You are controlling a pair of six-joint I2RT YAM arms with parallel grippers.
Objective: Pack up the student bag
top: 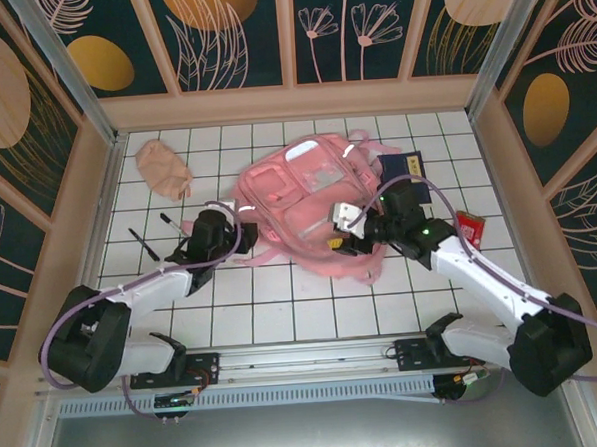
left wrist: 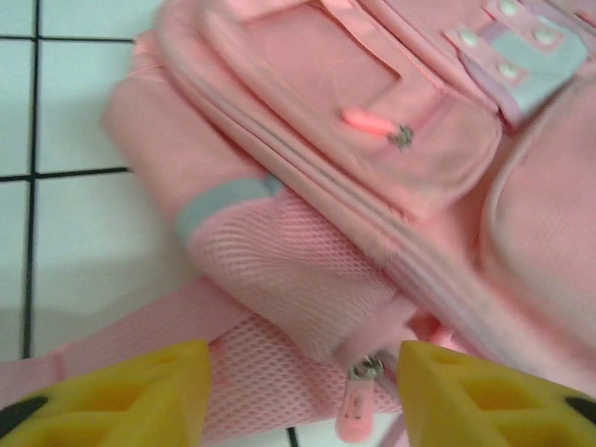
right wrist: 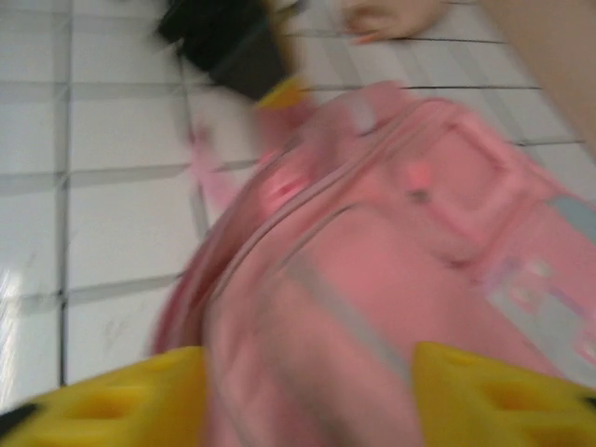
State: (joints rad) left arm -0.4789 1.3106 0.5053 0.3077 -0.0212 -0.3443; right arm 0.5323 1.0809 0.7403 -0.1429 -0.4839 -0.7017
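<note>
The student bag (top: 297,189), a soft pink backpack, lies flat in the middle of the tiled table. My left gripper (top: 241,234) is at its left edge. In the left wrist view the left gripper (left wrist: 303,405) is open, its yellow fingers (left wrist: 121,400) wide apart over the bag's (left wrist: 372,140) mesh side pocket. A pink zip pull (left wrist: 357,410) hangs free between them, near the right finger. My right gripper (top: 347,239) is at the bag's lower right. The blurred right wrist view shows it (right wrist: 307,400) open, with the bag's (right wrist: 400,242) bulging fabric between its fingertips.
A peach cloth pouch (top: 163,168) lies at the back left. Two dark pens (top: 144,244) lie left of the bag. A dark blue book (top: 404,166) sits at the bag's right, and a red item (top: 469,230) is further right. Wooden walls (top: 105,194) ring the table.
</note>
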